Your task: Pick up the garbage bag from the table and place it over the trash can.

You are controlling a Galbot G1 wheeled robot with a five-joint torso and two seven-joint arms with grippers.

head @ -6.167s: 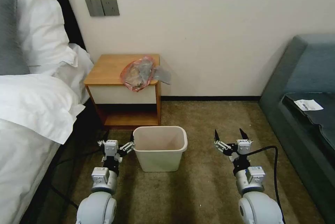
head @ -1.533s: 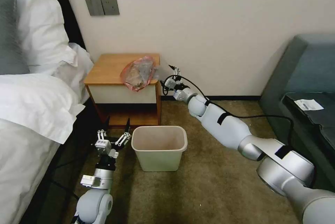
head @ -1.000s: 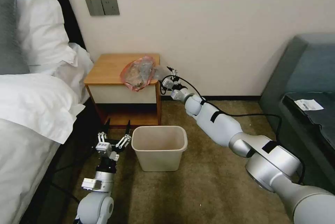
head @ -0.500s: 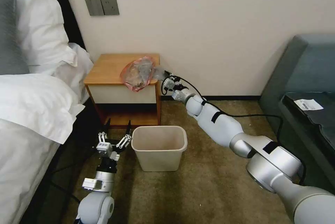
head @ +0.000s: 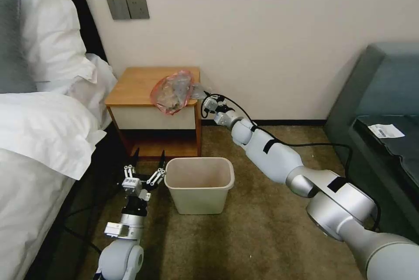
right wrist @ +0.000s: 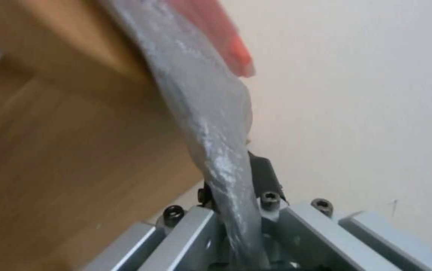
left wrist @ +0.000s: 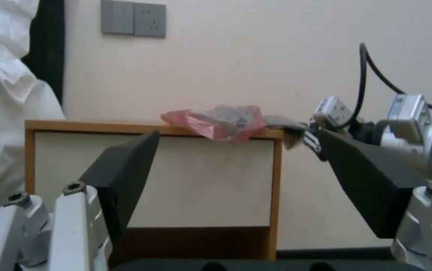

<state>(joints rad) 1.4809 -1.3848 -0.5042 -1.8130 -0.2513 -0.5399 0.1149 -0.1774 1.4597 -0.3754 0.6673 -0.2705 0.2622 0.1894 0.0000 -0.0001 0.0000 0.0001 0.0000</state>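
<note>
Right hand (head: 205,98), arm outstretched, clamps garbage bag (head: 172,90) beside table (head: 135,86); left hand (head: 147,162) gapes at about the same height.

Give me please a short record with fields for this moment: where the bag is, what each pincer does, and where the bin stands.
garbage bag: lies on the table, at its right front corner, a grey tail hanging off the edge
right pincer: beside that corner, shut on the bag's grey tail
left pincer: open, at about table height, next to the trash can
trash can: upright on the carpet before the table, no bag on it
step: bag gripped, not yet lifted
</note>
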